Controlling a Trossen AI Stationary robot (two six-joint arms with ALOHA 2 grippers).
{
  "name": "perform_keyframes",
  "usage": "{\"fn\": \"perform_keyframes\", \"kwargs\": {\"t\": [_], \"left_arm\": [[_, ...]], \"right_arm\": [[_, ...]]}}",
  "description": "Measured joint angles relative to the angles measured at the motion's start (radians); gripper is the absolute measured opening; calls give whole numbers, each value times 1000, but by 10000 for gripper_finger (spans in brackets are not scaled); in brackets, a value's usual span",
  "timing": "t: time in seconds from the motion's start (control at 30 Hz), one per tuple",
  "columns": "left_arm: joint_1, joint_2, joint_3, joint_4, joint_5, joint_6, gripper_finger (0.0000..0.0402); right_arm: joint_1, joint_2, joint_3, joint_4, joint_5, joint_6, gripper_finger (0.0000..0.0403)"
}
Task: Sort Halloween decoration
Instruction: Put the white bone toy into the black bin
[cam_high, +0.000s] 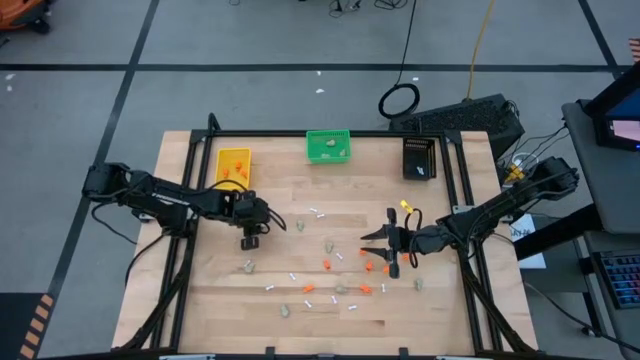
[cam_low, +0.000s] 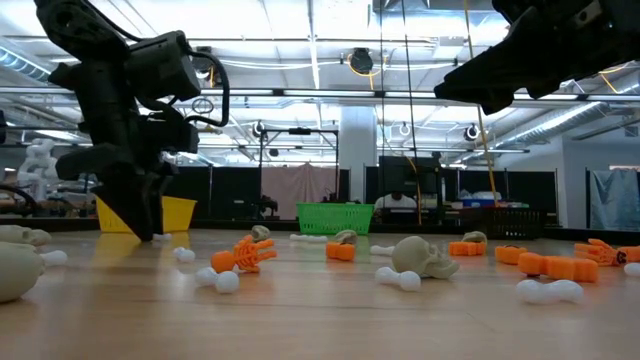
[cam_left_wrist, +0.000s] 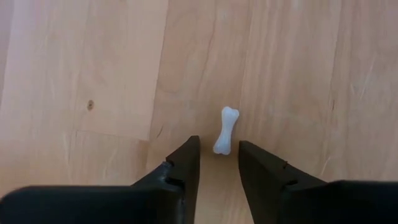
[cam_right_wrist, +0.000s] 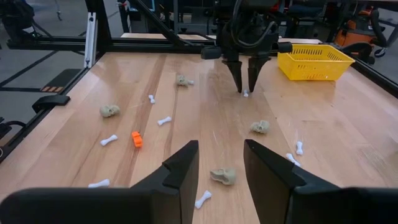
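Note:
The Halloween decoration lies scattered on the wooden table (cam_high: 210, 300): white bones (cam_high: 318, 212), beige skulls (cam_right_wrist: 223, 175) and orange bits (cam_high: 327, 264). My left gripper (cam_left_wrist: 217, 146) points down at the table's left part, open. Its fingertips stand on either side of one end of a small white bone (cam_left_wrist: 226, 129), which lies flat on the wood; a gap shows on both sides. The right wrist view shows the same gripper (cam_right_wrist: 244, 87) over that bone (cam_right_wrist: 246, 94). My right gripper (cam_right_wrist: 221, 146) hangs above the table's right part (cam_high: 378, 238), nearly level, open and holding nothing.
Three small bins stand along the far edge: yellow (cam_high: 233, 165) at the left, green (cam_high: 328, 146) in the middle, black (cam_high: 420, 157) at the right. Most loose pieces lie between the two arms and toward the near edge. A dark frame (cam_high: 190, 140) borders the table.

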Motion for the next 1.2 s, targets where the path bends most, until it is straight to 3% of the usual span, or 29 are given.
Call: {"fn": "perform_keyframes", "kwargs": {"t": [0.53, 1.2], "left_arm": [[0, 0, 0, -1, 13, 4, 12], [0, 3, 36, -67, 27, 10, 6]], "right_arm": [[0, 0, 0, 0, 0, 0, 114], [0, 0, 0, 0, 1, -7, 114]]}}
